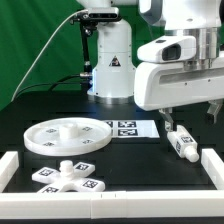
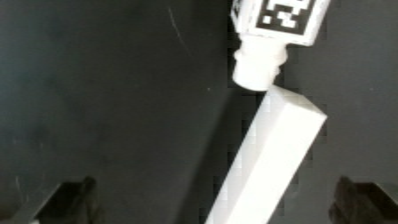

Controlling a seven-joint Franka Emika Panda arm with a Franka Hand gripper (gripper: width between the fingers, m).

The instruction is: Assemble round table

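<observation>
The gripper [image 1: 190, 115] hangs with its fingers spread wide and nothing between them, just above the short cylindrical leg [image 1: 183, 143]. The leg lies on its side on the black table [image 1: 150, 165], near the border rail [image 1: 213, 165] on the exterior view's right. Its long axis runs diagonally toward that rail. In the wrist view the leg [image 2: 267, 55] is not yet between the fingertips [image 2: 365, 195]; the rail [image 2: 276, 150] is there instead. I judge the claw must shift along the leg's axis before descending. The round disc [image 1: 68, 135] and cross-shaped base [image 1: 68, 178] lie well apart, toward the exterior view's left. The tags carry square patterns only; no lettering is legible
</observation>
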